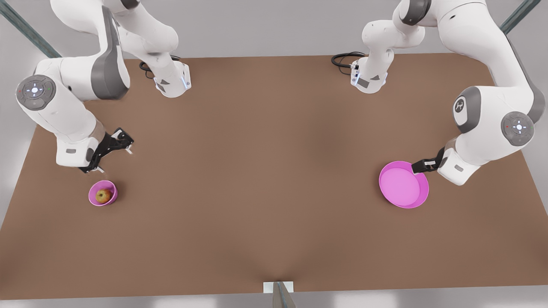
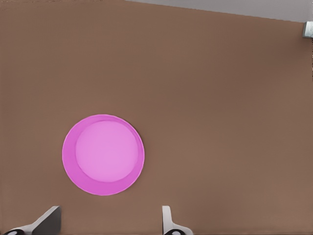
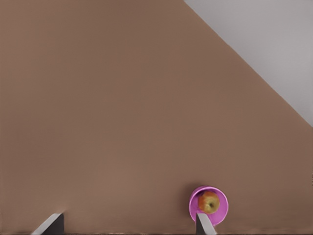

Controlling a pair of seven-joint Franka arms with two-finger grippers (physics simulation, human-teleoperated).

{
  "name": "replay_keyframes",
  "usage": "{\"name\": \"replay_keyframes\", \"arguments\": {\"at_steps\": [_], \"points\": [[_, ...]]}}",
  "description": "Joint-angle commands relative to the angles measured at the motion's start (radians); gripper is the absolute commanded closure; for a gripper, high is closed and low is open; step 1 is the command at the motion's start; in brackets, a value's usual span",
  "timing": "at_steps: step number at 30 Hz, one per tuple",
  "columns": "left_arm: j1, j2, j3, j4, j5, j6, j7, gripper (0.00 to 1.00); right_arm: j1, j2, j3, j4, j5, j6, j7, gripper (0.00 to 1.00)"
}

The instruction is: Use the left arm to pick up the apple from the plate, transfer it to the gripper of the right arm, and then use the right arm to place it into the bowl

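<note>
We see the right gripper (image 1: 114, 155) with its fingers (image 3: 205, 224) spread wide and holding nothing, above the brown tabletop (image 1: 265, 171). Just beyond one fingertip sits a small pink bowl (image 1: 102, 193), and inside it rests the apple (image 1: 102, 196), round, yellow-green with a reddish blush. Well apart, the left gripper (image 1: 421, 166) also has its fingers (image 2: 167, 220) wide and empty, hovering at the rim of a flat pink plate (image 1: 403, 184).
</note>
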Motion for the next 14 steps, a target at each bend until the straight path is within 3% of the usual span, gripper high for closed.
{"name": "replay_keyframes", "arguments": {"at_steps": [1,14], "points": [[-0.001,0.003,-0.001,0.001,0.006,0.005,0.233,0.00,0.026,-0.021,-0.126,-0.018,0.063,-0.044,0.539,0.00],[-0.003,0.025,-0.004,0.027,0.006,0.013,0.230,0.00,0.035,0.056,-0.117,0.051,0.079,-0.038,0.629,0.00]]}}
